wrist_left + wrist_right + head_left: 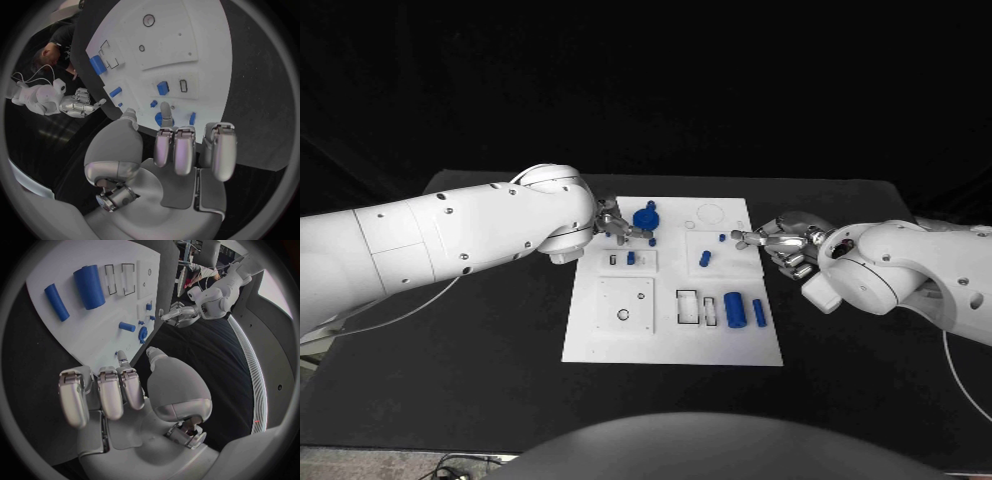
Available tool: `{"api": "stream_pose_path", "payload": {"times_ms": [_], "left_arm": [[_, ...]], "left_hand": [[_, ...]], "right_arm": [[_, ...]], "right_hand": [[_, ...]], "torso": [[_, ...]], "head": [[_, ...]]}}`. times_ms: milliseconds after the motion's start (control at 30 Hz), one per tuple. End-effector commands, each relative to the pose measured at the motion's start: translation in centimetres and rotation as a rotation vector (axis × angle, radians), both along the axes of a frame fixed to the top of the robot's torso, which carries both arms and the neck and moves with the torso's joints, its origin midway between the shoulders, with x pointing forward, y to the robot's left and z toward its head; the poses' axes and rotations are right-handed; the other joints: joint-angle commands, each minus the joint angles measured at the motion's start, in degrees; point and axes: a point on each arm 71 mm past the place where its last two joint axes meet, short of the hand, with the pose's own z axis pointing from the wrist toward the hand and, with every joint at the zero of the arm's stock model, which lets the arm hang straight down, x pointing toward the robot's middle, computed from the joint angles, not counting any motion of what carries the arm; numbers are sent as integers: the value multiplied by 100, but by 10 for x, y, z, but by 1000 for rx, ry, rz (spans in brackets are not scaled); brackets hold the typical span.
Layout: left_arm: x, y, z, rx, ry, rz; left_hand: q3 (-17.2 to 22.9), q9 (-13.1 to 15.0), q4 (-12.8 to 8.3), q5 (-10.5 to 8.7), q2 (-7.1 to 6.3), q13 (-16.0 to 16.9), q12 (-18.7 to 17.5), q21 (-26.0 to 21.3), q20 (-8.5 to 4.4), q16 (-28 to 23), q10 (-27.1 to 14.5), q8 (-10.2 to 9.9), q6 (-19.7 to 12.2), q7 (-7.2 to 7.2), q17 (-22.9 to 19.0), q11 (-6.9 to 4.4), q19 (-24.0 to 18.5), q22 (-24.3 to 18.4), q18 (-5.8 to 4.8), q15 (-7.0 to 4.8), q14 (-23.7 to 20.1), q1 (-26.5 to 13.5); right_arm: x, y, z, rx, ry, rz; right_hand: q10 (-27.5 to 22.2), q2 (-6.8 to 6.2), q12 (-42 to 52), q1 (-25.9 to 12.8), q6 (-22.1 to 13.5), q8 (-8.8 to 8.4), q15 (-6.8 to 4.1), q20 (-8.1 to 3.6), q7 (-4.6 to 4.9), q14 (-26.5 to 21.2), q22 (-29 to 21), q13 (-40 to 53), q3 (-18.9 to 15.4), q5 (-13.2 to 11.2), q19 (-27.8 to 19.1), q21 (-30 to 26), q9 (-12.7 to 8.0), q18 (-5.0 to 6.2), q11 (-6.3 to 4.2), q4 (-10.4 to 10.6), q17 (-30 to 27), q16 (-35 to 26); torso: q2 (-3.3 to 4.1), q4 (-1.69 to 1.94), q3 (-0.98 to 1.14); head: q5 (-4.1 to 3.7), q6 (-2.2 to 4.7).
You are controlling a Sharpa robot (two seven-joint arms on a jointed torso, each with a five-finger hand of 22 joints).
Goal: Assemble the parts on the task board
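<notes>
Lying in the middle of the frame on the black surface, the white task board is carrying several blue parts; a round blue part is sitting near the board's upper left, a small blue peg is lying just right of centre, and a thick blue cylinder and a slimmer blue bar are lying side by side at the lower right, beside two black-outlined rectangular slots; another small blue piece is standing in the left-hand block.

The left hand is reaching in from the left of the frame and hovering at the board's upper left edge, just beside the round blue part; in the left wrist view its fingers are lying side by side and partly extended with the thumb apart, and nothing is showing between them, so it is looking open; whether a fingertip is touching the round part, I cannot tell.

The right hand is sitting at the board's right edge, in the right middle of the frame, near the small peg; in the right wrist view its fingers are loosely bent over the board's edge with the thumb spread away, holding nothing.
</notes>
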Motion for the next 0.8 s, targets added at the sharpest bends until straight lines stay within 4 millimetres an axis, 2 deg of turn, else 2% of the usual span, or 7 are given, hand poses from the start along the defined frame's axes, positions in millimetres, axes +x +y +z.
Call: {"api": "stream_pose_path", "payload": {"times_ms": [33,133,300,367,467,600,800], "left_arm": [[2,0,10,-58,-77,5],[2,4,16,-70,-93,13],[6,13,19,-75,-110,38],[9,16,19,-69,-111,49],[13,21,19,-57,-109,63],[18,25,16,-40,-102,77],[25,30,11,-12,-91,96]], "left_hand": [[-48,24,5,-37,-56,1510,14,14,21,14,605,48,24,3,1509,-7,592,1510,-42,9,595,-56],[-18,162,2,195,-124,1510,14,14,21,14,605,136,-84,11,1509,-1,592,1510,-42,13,595,1],[122,398,5,1317,-212,1510,14,14,20,14,605,301,-236,-8,1509,-15,592,1510,-42,0,595,396],[214,425,1,1980,-185,1510,14,14,13,14,605,311,-270,-30,1509,-35,592,1510,-42,-17,595,634],[285,420,-2,2412,-162,1510,14,14,6,14,605,307,-256,-51,1509,-54,592,1510,-42,-32,595,822],[330,384,-1,2658,-140,1510,14,14,1,14,605,274,-234,-62,1509,-63,592,1510,-42,-44,595,909],[406,343,-5,2811,-82,1510,14,14,-5,14,605,236,-207,-77,1509,-77,592,1510,-42,-55,595,1014]], "right_arm": [[0,1,-1,-6,-1,10],[0,1,-1,-6,-1,11],[0,0,-1,-7,0,10],[0,1,-1,-7,1,11],[0,1,-1,-6,1,12],[0,2,-1,-6,1,14],[0,2,-1,-6,1,15]], "right_hand": [[594,15,23,39,-42,37,26,39,-2,597,1507,1510,-35,30,611,26,-6,-39,36,-3,1505,23],[594,15,23,39,-42,37,26,39,-2,597,1507,1510,-35,30,611,26,-6,-39,36,-3,1505,23],[594,15,23,39,-42,37,26,39,-2,597,1507,1510,-35,30,611,26,-6,-39,36,-3,1505,23],[594,15,23,39,-42,37,26,39,-2,597,1507,1510,-35,30,611,26,-6,-39,36,-3,1505,23],[594,15,23,39,-42,37,26,39,-2,597,1507,1510,-35,30,611,26,-6,-39,36,-3,1505,23],[594,15,23,39,-42,37,26,39,-2,597,1507,1510,-35,30,611,26,-6,-39,36,-3,1505,23],[594,15,23,39,-42,37,26,39,-2,597,1507,1510,-35,30,611,26,-6,-39,36,-3,1505,23]], "torso": [[0,-9,5],[1,-8,6],[5,-6,0],[2,-7,6],[3,-7,5],[0,-4,5],[6,-8,-1]], "head": [[24,21],[24,31],[20,49],[36,50],[47,59],[54,75],[60,100]]}}
